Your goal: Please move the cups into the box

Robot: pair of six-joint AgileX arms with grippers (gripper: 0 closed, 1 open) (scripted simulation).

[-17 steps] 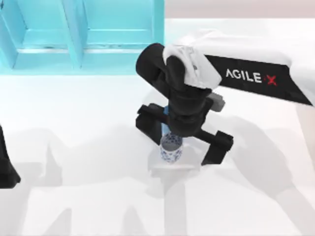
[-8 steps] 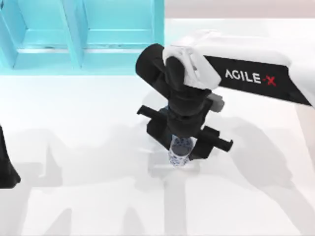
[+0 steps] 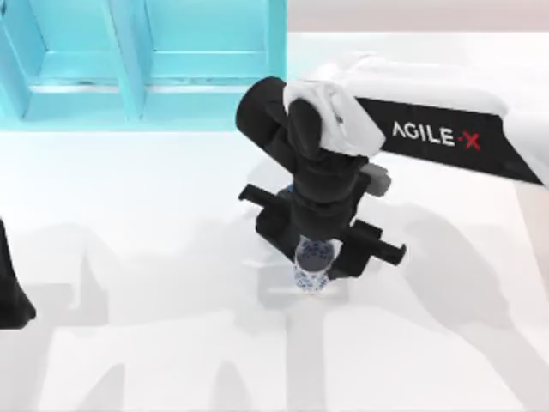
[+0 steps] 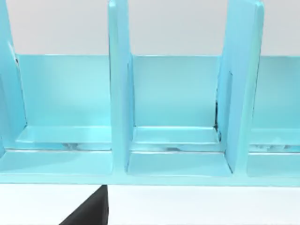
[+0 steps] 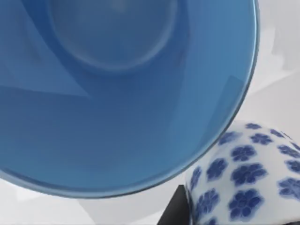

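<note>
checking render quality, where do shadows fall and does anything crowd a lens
Top view: soft grey shadows spread over the white table beside the right pincer at the floral cup. Right wrist view: the blue cup looms very close. Left wrist view: the box is evenly lit.

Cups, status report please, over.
Right hand shut on floral cup, mid-table. Blue cup right beside it. Left arm parked at table's left edge. Box at far left, cups not in.

Top view straight down on table, left wrist facing box, right wrist close on cups.
</note>
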